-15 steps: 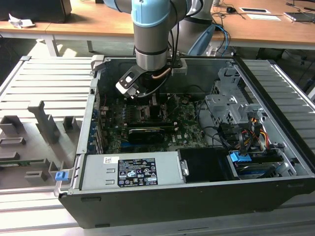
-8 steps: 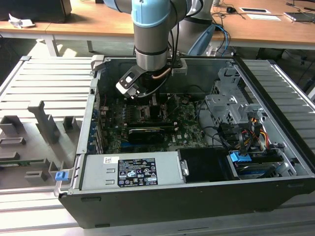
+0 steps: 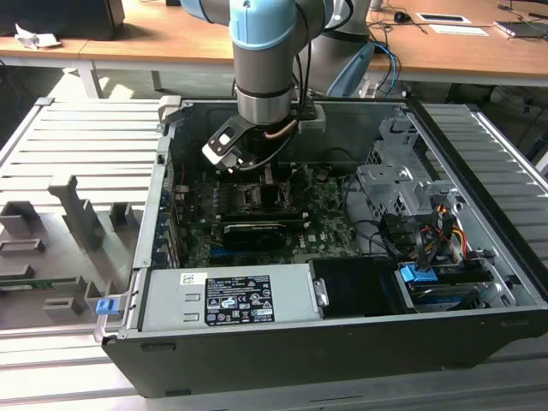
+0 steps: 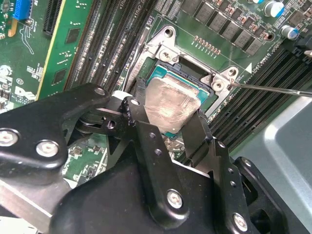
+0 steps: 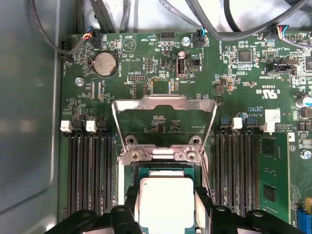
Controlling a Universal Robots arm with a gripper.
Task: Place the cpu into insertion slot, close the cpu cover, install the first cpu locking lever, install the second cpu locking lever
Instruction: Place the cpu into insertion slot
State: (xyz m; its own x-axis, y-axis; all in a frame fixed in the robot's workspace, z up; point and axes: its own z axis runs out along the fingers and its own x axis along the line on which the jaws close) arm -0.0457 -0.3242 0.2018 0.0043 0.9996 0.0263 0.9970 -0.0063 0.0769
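Where the claw (image 4: 165,111) reaches down into the open computer case (image 3: 342,351), its two black fingers (image 4: 141,131) are closed on opposite edges of the cpu (image 4: 173,102), holding it flat with its silvery top up. In both wrist views the chip lies directly between the fingertips and directly over the insertion slot (image 5: 130,171), its teal-green border lined up within the socket's black frame. Whether it is seated or just above the contacts cannot be told.

Handling, as judged: the cpu is light, rigid and thin, with a smooth metal lid that offers little friction, and the socket contacts beneath it are likely fragile. The bare side edges, where the fingers bear, are the proper hold, with the chip kept level.

Just beyond the chip, the cpu cover (image 5: 165,101) stands raised on its hinge. Its cut-out middle shows the green circuit board (image 5: 146,53) behind, so the socket is not yet closed. A thin metal rod (image 4: 273,89), probably a locking lever, juts free beside the socket. Long memory slots (image 5: 90,170) flank it on both sides. The case rests on a ribbed grey surface (image 3: 77,145).
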